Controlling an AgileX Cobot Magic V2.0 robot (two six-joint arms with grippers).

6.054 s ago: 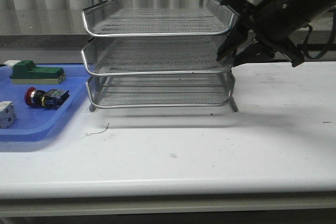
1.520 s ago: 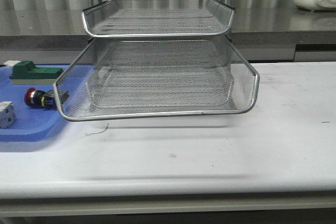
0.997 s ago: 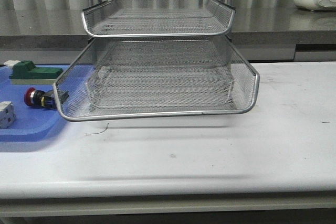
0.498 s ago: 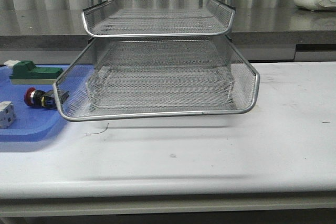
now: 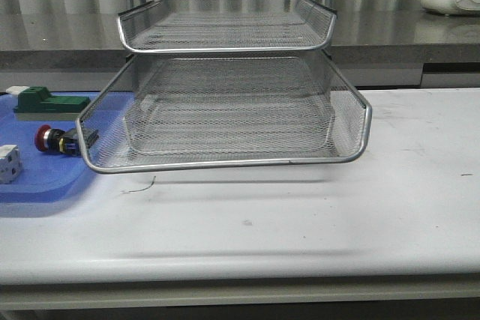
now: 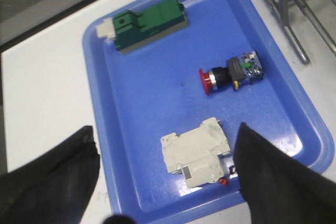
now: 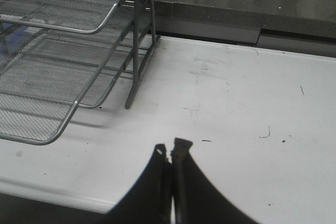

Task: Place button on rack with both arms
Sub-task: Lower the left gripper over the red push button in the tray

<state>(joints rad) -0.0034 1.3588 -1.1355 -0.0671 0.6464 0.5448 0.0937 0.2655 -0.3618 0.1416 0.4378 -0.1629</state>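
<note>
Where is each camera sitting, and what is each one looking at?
Front view: sits ahead of the table, facing the rack with its middle tray pulled out; no arm shows.
Left wrist view: sits on the left arm, looking down into the blue tray at the button; the open left gripper shows.
Right wrist view: sits on the right arm, looking over the table; the shut right gripper shows.
Shared: front and left wrist both show the button and blue tray; all three show the rack.

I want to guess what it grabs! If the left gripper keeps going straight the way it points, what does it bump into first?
Probably the white part on the blue tray. It sits between the open left gripper fingers, nearer than the button. Depth is hard to judge.
</note>
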